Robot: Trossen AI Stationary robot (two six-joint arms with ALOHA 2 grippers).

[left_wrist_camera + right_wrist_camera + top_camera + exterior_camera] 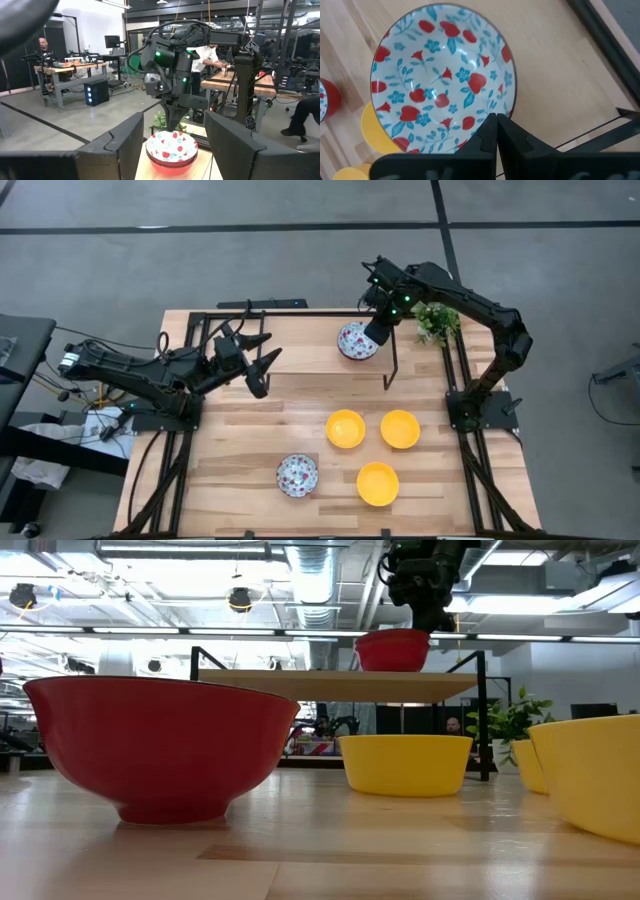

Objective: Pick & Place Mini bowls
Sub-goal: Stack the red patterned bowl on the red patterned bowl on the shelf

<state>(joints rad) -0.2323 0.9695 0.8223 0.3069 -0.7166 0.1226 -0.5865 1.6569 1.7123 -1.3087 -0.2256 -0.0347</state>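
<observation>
Your right arm reaches in from the right edge of the high view, elbow bent, and its right gripper (380, 332) sits at the top center of the frame, over the rim of a floral bowl (357, 341). In the right wrist view the fingers (485, 142) are shut above that bowl's near rim (442, 80), pressed together with nothing between them. The low view shows the same bowl (392, 650) from its red outside, standing on a raised wooden shelf (330, 685) with the gripper (430, 615) above it.

Your left arm stretches in from the left edge of the high view, and the left gripper (262, 360) hangs left of center, its fingers half open and holding nothing. In the left wrist view those 2 fingers (120, 145) frame the shelf bowl (172, 148) and the right arm behind it.

Count 5 bowls in the high view: 2 floral and 3 yellow. The second floral bowl (297, 475) is at the lower center; the yellow bowls (346, 429) (400, 429) (378, 484) cluster at the lower right. A plant (436, 321) stands at the upper right corner of the table (230, 470).

The left wrist view shows people at workbenches in the room behind.
</observation>
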